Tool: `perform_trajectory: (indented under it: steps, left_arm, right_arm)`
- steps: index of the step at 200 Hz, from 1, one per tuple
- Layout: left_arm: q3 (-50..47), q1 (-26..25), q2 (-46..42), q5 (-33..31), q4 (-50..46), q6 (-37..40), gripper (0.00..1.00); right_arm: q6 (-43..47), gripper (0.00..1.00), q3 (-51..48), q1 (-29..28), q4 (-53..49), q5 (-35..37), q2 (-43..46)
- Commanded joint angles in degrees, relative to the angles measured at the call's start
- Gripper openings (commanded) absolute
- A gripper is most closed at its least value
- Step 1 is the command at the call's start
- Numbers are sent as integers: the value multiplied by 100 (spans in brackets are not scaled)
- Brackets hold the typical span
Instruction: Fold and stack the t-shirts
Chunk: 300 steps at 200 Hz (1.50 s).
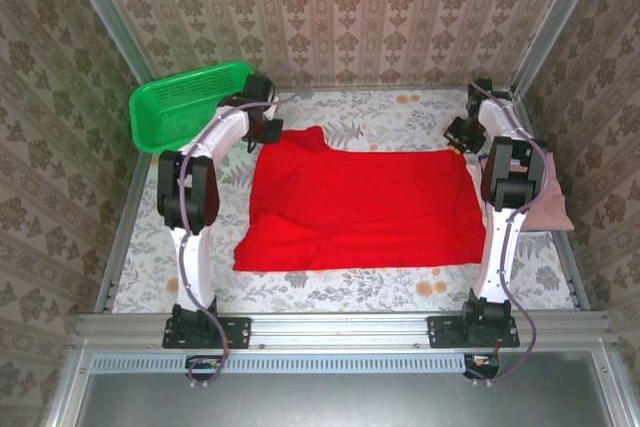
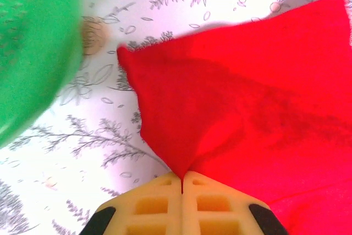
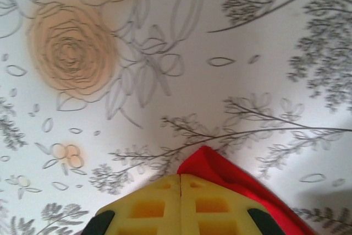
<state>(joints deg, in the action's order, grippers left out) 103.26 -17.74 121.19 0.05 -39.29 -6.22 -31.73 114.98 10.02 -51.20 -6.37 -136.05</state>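
While red t-shirt [image 1: 360,202] lies spread | left claw [image 2: 182,179] pinches its corner | right claw [image 3: 180,179] likewise | green basket [image 1: 185,99] (mesh-walled) far-left.

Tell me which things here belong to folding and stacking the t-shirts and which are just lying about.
Job in hand: red t-shirt, its far corners pinched by the left gripper and right gripper; pink t-shirt, far right.
Lying about: green basket, far left corner.
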Motion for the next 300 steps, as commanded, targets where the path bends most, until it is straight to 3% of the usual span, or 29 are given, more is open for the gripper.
perform_trajectory:
  steps: [1,64,114,180,242,300]
  left_arm:
    - [-236,142,-439,-234,179,-2,0]
    - [-743,180,-939,-1,610,135,0]
    - [-1304,216,-1573,185,987,521,0]
    - [-2264,381,-2538,980,952,693,0]
    - [-3815,428,-4026,1355,967,1154,0]
    - [-4949,455,-5361,1703,905,1334,0]
  right_arm:
    - [-118,0,233,-113,165,-380,98]
    - [-35,0,48,-150,345,-363,605]
    - [-37,0,-1274,-154,879,-328,1658]
    - [-180,0,-3354,-150,1323,-10,3379]
    - [-117,0,-4774,-47,868,491,4994]
    - [138,0,-5406,157,218,621,5923]
